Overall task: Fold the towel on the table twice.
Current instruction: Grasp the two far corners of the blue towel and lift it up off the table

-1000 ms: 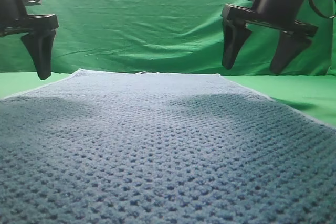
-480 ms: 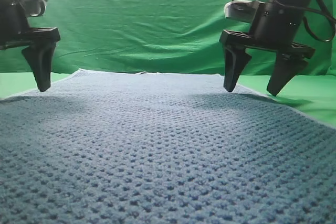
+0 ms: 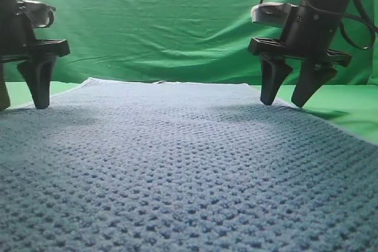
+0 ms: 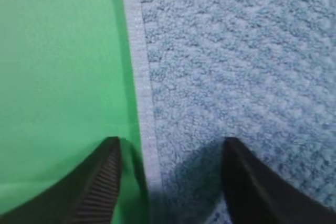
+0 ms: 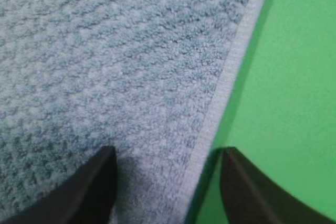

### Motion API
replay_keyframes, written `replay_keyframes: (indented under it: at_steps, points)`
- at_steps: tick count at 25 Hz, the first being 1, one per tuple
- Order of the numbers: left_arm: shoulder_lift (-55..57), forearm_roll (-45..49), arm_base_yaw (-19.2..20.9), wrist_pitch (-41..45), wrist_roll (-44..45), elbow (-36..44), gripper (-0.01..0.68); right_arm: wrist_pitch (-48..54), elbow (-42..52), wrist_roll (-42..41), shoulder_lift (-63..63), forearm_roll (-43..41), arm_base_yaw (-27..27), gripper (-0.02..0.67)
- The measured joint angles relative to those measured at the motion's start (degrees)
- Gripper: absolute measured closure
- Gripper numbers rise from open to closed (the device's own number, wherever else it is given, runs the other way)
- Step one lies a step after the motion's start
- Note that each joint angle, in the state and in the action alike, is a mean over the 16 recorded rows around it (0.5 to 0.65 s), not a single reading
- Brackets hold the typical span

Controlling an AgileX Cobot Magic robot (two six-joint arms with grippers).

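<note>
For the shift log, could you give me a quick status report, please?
Both grippers, left and right, open, astride towel side hems. Towel flat, unfolded on table. Nothing in the way.

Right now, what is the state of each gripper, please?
Left gripper: open, jaws astride the towel hem, holding nothing.
Right gripper: open, jaws astride the opposite hem, holding nothing.

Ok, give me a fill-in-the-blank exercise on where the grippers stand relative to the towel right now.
1. The towel lies flat and has not been ____ yet.
2. Each gripper straddles a pale ____ of the towel.
3. The left gripper has one finger over the towel and one over the green ____.
4. The right gripper has its jaws ____.

Missing words: folded; hem; table; open
</note>
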Motion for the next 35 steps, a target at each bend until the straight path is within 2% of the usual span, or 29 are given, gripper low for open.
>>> replay_keyframes:
  at_steps: [7, 11, 18, 26, 31, 35]
  points:
    - [0.8, -3.5, 0.1, 2.0, -0.6, -0.9, 0.562, 1.2, -1.1, -0.4, 0.4, 0.1, 0.0, 0.537]
    - [0.8, -3.4, 0.1, 4.1, -1.9, -2.2, 0.652, 2.7, -2.6, -0.3, 0.0, 0.1, 0.0, 0.624]
    - [-1.4, -0.2, 0.0, 10.0, -4.4, -9.7, 0.673, 5.1, -7.3, 0.0, -3.0, -0.1, 0.1, 0.649]
    - [-4.5, 1.6, -0.1, 16.1, -5.6, -26.8, 0.673, 6.2, -17.5, 0.1, -7.3, -0.4, 0.2, 0.649]
    - [-5.3, 0.6, -0.1, 15.1, -5.6, -36.4, 0.673, 4.9, -26.5, 0.2, -8.6, -1.0, 0.2, 0.649]
    - [-5.4, -0.8, -0.1, 11.9, -5.3, -41.0, 0.673, 2.9, -33.6, 0.2, -9.0, -1.7, 0.2, 0.649]
